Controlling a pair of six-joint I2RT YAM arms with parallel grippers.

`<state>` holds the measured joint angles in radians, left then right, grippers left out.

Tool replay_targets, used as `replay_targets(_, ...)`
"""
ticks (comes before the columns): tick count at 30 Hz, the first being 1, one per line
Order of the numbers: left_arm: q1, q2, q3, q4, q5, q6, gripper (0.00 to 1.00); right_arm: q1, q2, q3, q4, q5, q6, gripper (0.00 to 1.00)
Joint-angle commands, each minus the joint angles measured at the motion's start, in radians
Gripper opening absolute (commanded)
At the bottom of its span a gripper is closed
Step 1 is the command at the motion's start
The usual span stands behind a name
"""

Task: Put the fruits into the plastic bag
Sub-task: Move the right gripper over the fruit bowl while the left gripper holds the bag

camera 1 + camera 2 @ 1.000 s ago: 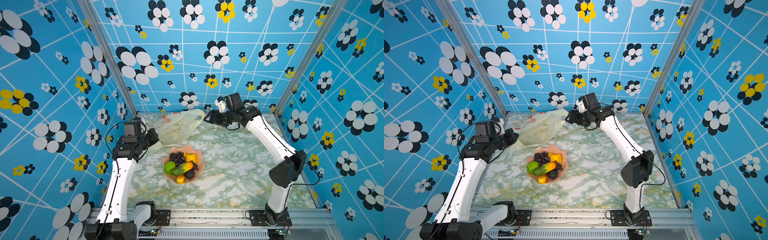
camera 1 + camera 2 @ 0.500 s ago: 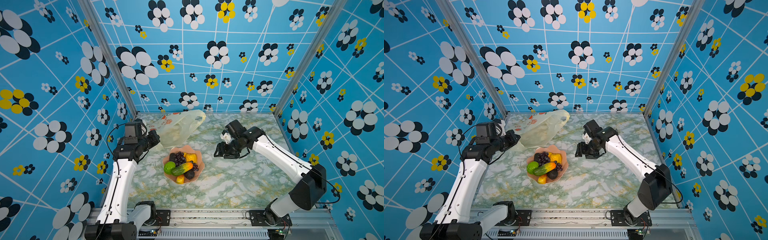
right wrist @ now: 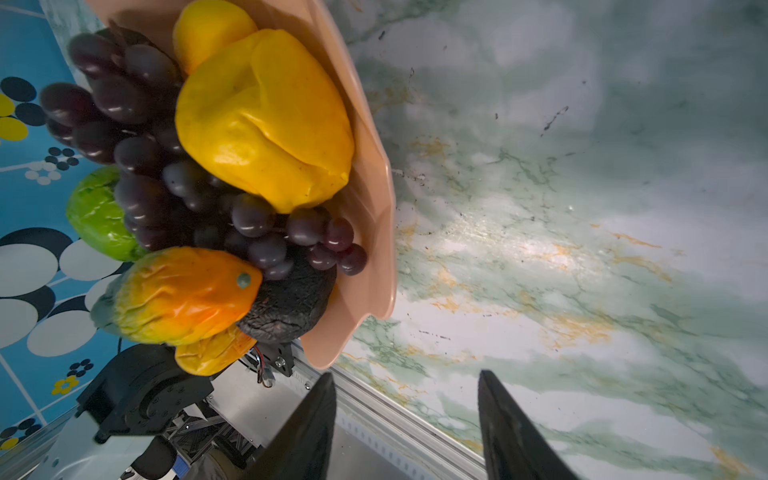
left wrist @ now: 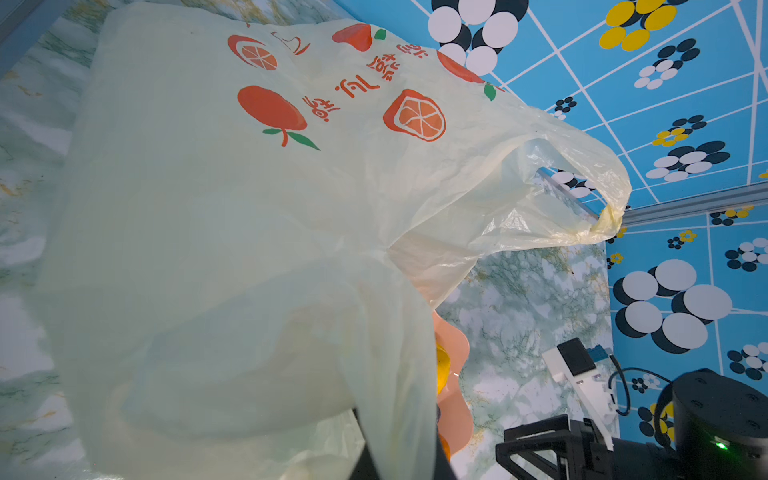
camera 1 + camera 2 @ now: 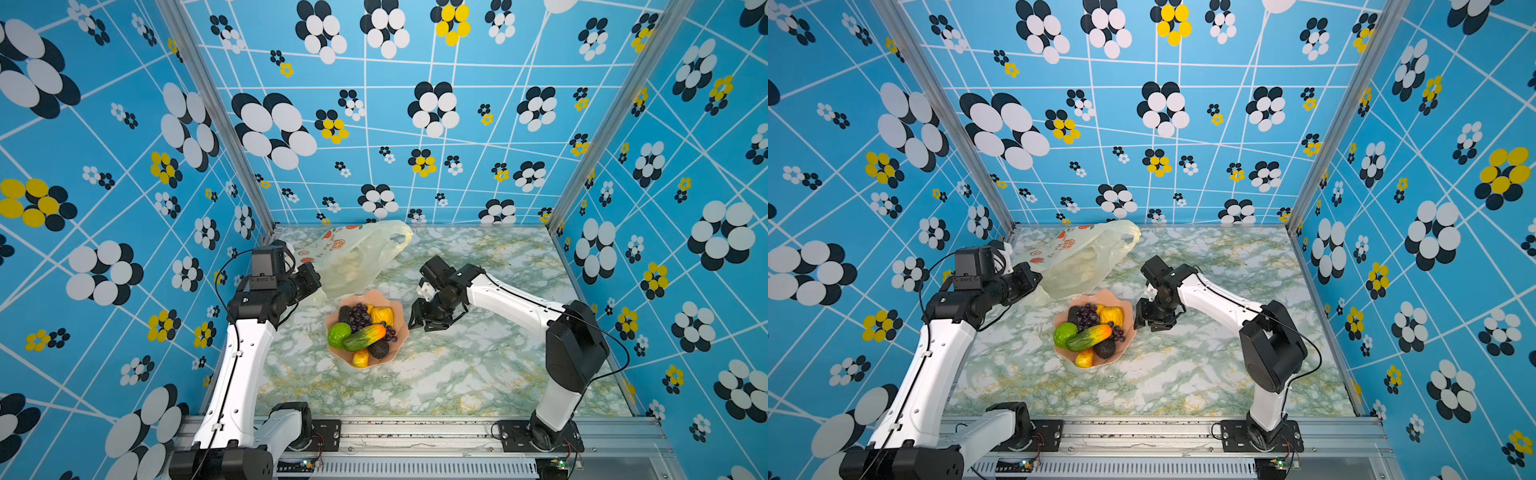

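The bag point(image 5: 353, 257) was pale translucent yellow, printed with orange fruit and orange writing. The bowl point(image 5: 400, 318) was pink. The grapes point(image 5: 359, 316) were dark purple, the lime point(image 5: 338, 334) green, the mango point(image 5: 365, 337) green-to-orange. The desk point(image 5: 478, 374) was green-white marble with yellow veins.

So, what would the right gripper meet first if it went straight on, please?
Probably the bare marble tabletop beside the pink bowl; one finger of the open right gripper looks close to the bowl's rim, depth unclear.

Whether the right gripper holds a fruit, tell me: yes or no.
No, the right gripper stands open beside the bowl, only bare table between its fingers.
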<state>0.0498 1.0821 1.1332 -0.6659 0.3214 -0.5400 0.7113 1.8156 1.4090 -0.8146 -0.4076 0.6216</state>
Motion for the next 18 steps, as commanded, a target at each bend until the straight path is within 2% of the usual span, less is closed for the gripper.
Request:
replay_targets(1, -0.007, -0.024, -0.015, -0.004, 0.004, -0.008, 0.00, 0.008, 0.033, 0.025, 0.029, -0.030, 0.012, 0.53)
replay_targets(18, -0.009, -0.017, -0.018, -0.008, 0.008, -0.010, 0.00, 0.027, 0.109, 0.032, 0.076, -0.061, 0.027, 0.36)
